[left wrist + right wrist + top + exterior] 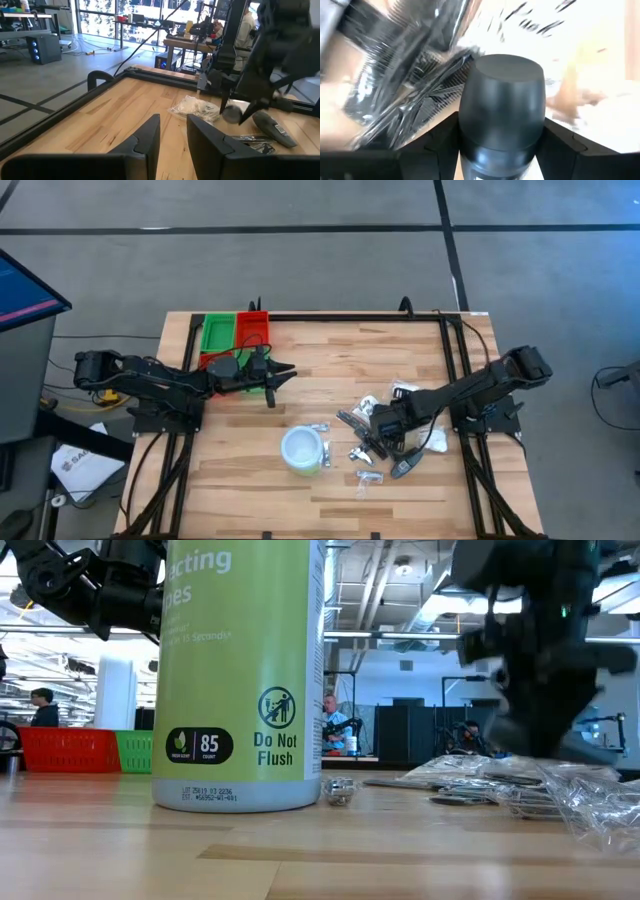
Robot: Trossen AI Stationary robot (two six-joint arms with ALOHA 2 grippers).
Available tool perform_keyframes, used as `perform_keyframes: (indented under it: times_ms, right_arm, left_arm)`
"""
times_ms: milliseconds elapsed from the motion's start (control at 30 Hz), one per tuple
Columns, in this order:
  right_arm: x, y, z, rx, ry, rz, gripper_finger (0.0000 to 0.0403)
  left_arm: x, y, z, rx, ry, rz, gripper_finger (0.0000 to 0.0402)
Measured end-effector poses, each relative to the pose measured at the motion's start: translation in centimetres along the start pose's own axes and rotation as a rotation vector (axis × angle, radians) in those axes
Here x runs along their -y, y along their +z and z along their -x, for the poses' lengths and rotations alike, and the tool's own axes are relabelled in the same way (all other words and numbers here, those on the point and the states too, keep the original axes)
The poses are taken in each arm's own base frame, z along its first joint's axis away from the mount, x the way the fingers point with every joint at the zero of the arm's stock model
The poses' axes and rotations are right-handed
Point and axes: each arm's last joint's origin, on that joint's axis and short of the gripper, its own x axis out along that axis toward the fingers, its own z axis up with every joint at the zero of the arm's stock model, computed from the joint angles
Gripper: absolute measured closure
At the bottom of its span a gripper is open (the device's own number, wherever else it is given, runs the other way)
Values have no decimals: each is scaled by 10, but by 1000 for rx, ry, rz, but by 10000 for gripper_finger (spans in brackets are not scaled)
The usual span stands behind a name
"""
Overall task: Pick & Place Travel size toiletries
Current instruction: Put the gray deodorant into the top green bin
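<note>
**Pile barely touched, first grip on a dark stick**

I'm looking at a pale butcher-block table [330,510] on a grey floor, with a busy workshop beyond its far edge — people at desks, well away from the arms.

Nearest the front edge stands the round white tub [302,450] with its green side, which fills much of the low view; it is not part of my job. Just beside it, toward the right, the travel size toiletries [375,442] lie in a loose scatter: black combs in clear wrap, tiny sachets, a white lumpy packet [196,108] at the far side of the heap.

The right gripper [385,426] is down in that heap. In its own wrist view a dark grey stick [501,112] with a rounded cap sits between the two fingers [437,145], which flank it on both sides; I judge them clamped on it, though I can't see the contact itself.

Further back, the left gripper [283,374] hangs over bare wood just beside the red and green compartment tray [216,336] at the far left corner. Its jaws stand slightly apart with nothing between them.

As far as I can judge, the tray compartments look empty — so nearly everything is left to do, and this stick would be the first item across.
</note>
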Motion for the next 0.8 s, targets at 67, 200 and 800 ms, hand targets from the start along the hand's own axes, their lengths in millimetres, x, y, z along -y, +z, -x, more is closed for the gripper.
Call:
perform_keyframes:
  times_ms: [67, 200, 800]
  right_arm:
    - [4, 2, 14, 54, 0, 1, 205]
    - [14, 9, 43, 194, 3, -14, 205]
    - [62, 61, 87, 786, -35, -46, 205]
  left_arm:
    - [0, 0, 0, 0, -1, 0, 311]
    - [0, 0, 0, 0, -3, 1, 311]
    - [0, 2, 0, 25, -5, 7, 311]
